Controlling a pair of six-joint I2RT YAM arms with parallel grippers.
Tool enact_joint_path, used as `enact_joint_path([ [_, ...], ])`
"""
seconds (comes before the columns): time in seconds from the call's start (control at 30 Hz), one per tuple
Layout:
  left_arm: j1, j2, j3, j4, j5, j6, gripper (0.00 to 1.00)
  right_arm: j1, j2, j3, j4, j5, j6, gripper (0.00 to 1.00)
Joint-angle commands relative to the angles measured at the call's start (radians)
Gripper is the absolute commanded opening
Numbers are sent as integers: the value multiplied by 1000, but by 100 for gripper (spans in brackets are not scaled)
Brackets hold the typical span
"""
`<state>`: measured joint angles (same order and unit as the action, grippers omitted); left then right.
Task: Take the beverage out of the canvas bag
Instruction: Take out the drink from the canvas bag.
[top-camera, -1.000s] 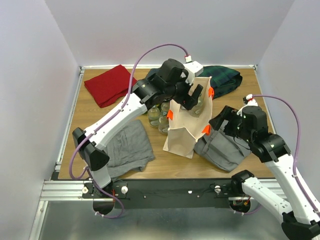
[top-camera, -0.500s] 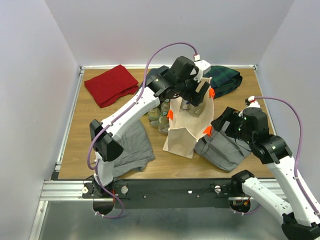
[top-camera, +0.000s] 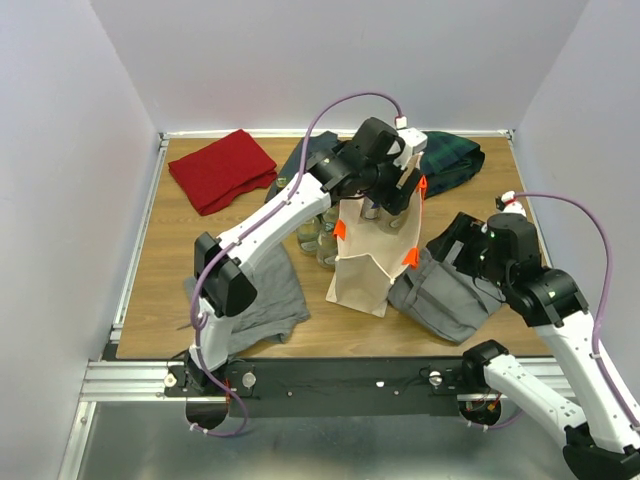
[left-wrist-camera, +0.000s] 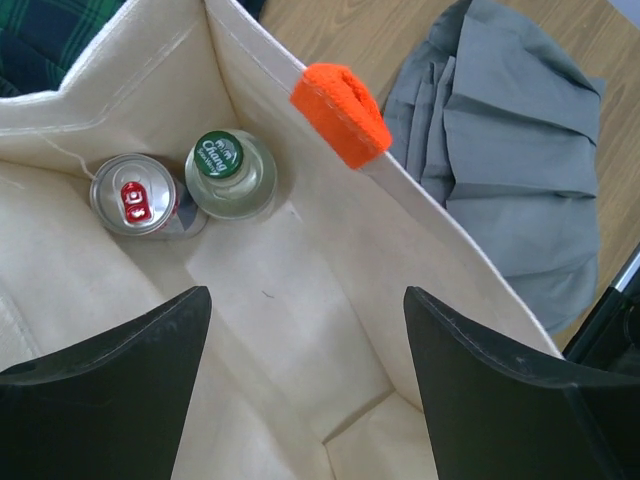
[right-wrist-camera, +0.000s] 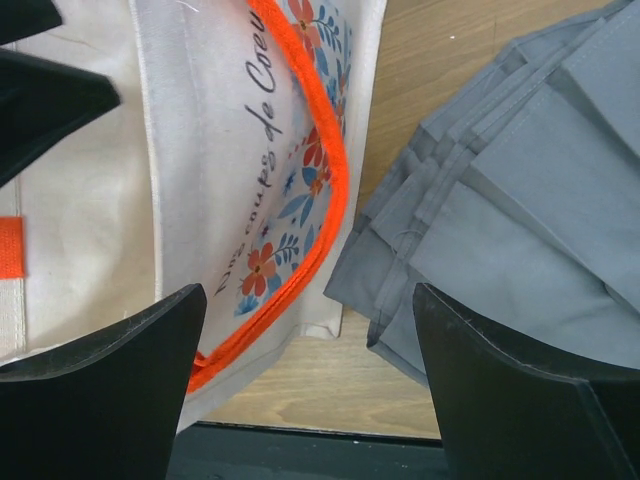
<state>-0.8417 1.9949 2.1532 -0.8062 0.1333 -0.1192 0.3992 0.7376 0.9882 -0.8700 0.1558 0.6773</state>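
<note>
A wooden table (top-camera: 160, 260) enclosed by pale walls is seen from above, with the canvas bag (top-camera: 370, 265) stood upright near its middle. The left arm is stretched forward and bent down at the wrist, so that the left gripper (top-camera: 395, 195) is held over the bag's open mouth, its jaws spread and nothing held between them. The right arm is folded low at the right, the right gripper (top-camera: 450, 240) likewise spread and empty, beside the bag and above the grey folded clothes (top-camera: 445, 295). Through the left wrist camera the inside of the bag is revealed: a can (left-wrist-camera: 132, 195) and a green-capped bottle (left-wrist-camera: 228, 172) are stood touching in a far corner, beyond the fingers. Only through the right wrist camera are a floral print and lettering on the bag's side shown, beside an orange handle (right-wrist-camera: 325, 190).
</note>
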Motion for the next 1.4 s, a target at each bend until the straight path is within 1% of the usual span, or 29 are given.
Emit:
enact_joint_path([
  [0.0,-2,59,48,19,22,13,84,4,-29,6,-20,22,45,92],
  [0.13,-2,93,57,48,-17,16,84,4,-40,6,-15,14,51,93],
  [0.27,0,136,103,56,-52,16,82,4,-30,17,-32,25,44,93],
  [0.5,6,202,168,71,-70,-3,82,3,-34,13,-14,27,39,93],
  [0.73,23,239,169,102,-69,-23,82,4,3,27,-3,16,27,93],
  [1.07,41,297,178,153,-89,-57,81,4,9,18,20,-1,31,93],
  [1.37,44,297,169,213,-78,-65,81,4,13,18,20,1,31,93],
])
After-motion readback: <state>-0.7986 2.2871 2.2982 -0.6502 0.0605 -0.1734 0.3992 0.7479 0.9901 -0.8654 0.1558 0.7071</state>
